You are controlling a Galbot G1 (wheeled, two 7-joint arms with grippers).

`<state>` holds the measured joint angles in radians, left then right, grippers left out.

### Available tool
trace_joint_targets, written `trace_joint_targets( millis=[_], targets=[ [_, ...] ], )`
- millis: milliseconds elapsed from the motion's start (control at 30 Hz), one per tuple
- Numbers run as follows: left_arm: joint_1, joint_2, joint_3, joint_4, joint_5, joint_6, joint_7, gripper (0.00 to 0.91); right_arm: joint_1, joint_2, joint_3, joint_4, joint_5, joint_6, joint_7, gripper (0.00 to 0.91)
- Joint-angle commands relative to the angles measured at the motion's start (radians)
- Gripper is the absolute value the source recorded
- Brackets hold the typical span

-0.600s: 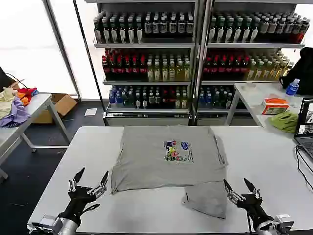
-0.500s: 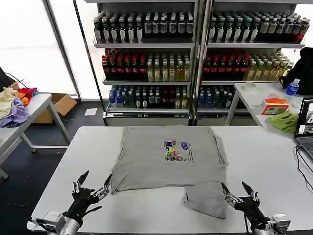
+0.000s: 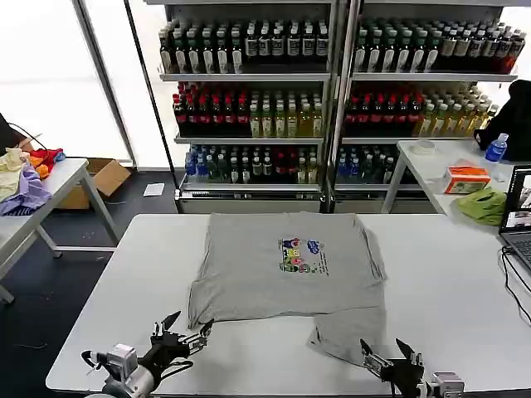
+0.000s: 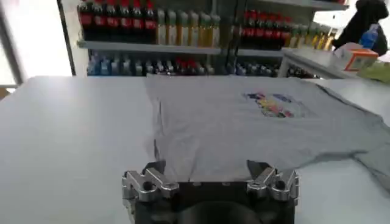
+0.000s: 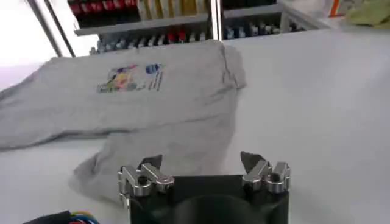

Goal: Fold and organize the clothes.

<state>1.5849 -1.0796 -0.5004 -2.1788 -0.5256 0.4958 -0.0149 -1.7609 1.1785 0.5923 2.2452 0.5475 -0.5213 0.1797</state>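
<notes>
Shirt: light grey short-sleeved shirt spread on the white desk, chest side up, a small multicolour graphic showing on it.
Shirt position: mid-desk, its far edge toward the drink shelves; one part of the cloth, folded or bunched, trails toward the near edge on the robot's right.
Left gripper: left gripper low at the near edge of the desk, just off the shirt's near-left corner; jaws spread, nothing between them.
Left wrist view: left gripper with its two fingertips apart, pointing at the shirt's near hem; whether they touch the cloth cannot be told.
Right gripper: right gripper at the near edge on the robot's right, just beside the trailing part of the cloth; jaws spread, holding nothing.
Right wrist view: right gripper close over the bunched grey cloth, its fingers parted.
Surroundings: shelves of bottled drinks behind the desk; a side table on the robot's left with purple, yellow and red garments; a second table on the right with a lime-green cloth, an orange box and a blue bottle; a laptop at the desk's right end.
</notes>
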Motion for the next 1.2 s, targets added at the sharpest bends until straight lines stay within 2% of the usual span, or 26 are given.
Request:
trace_joint_targets(
  millis=[33, 267, 300, 367, 400, 467, 500, 533, 567, 600, 633, 667, 700, 733, 1033, 1200],
  targets=[
    [-0.147, 0.015, 0.070, 0.102, -0.061, 0.081, -0.022, 0.907, -0.002, 0.005, -0.040, 0.006, -0.011, -0.056, 0.050, 0.907],
    [-0.215, 0.011, 0.080, 0.194, -0.056, 0.080, -0.026, 0.907, 0.014, 0.015, -0.063, 0.003, -0.027, -0.055, 0.045, 0.907],
    [-0.219, 0.011, 0.079, 0.202, -0.056, 0.079, -0.026, 0.907, 0.013, 0.016, -0.064, 0.003, -0.028, -0.053, 0.044, 0.413],
    [-0.226, 0.011, 0.083, 0.223, -0.055, 0.074, -0.025, 0.907, 0.014, 0.017, -0.068, 0.001, -0.029, -0.052, 0.043, 0.252],
    [-0.226, 0.010, 0.086, 0.225, -0.051, 0.072, -0.025, 0.907, 0.014, 0.018, -0.068, 0.000, -0.029, -0.052, 0.044, 0.232],
    [-0.223, 0.004, 0.097, 0.247, -0.026, 0.066, -0.026, 0.826, 0.017, 0.019, -0.069, -0.012, -0.037, -0.050, 0.044, 0.121],
    [-0.220, 0.000, 0.099, 0.251, -0.013, 0.063, -0.026, 0.766, 0.017, 0.019, -0.069, -0.012, -0.037, -0.049, 0.044, 0.000],
    [-0.214, -0.004, 0.101, 0.254, 0.002, 0.061, -0.026, 0.746, 0.016, 0.018, -0.067, -0.017, -0.037, -0.048, 0.042, 0.000],
    [-0.205, -0.011, 0.105, 0.252, 0.004, 0.063, -0.029, 0.645, 0.016, 0.018, -0.066, -0.020, -0.038, -0.047, 0.043, 0.000],
    [-0.199, -0.015, 0.106, 0.250, 0.006, 0.063, -0.031, 0.484, 0.015, 0.019, -0.065, -0.021, -0.038, -0.046, 0.043, 0.000],
    [-0.187, -0.020, 0.109, 0.246, 0.013, 0.063, -0.029, 0.433, 0.014, 0.020, -0.063, -0.021, -0.036, -0.043, 0.041, 0.000],
    [-0.182, -0.024, 0.113, 0.244, 0.024, 0.063, -0.030, 0.302, 0.014, 0.021, -0.062, -0.023, -0.037, -0.041, 0.041, 0.000],
    [-0.180, -0.028, 0.114, 0.244, 0.026, 0.062, -0.031, 0.081, 0.014, 0.021, -0.063, -0.023, -0.037, -0.040, 0.040, 0.000],
    [-0.178, -0.032, 0.116, 0.248, 0.027, 0.059, -0.030, 0.020, 0.012, 0.021, -0.064, -0.025, -0.036, -0.037, 0.037, 0.000],
    [-0.170, -0.047, 0.117, 0.259, 0.041, 0.018, -0.042, 0.010, 0.006, 0.028, -0.069, -0.035, -0.017, -0.010, 0.026, 0.000],
    [-0.164, -0.050, 0.113, 0.236, 0.020, -0.005, -0.056, 0.020, 0.002, 0.026, -0.061, -0.027, 0.006, 0.045, -0.001, 0.000]
  ],
)
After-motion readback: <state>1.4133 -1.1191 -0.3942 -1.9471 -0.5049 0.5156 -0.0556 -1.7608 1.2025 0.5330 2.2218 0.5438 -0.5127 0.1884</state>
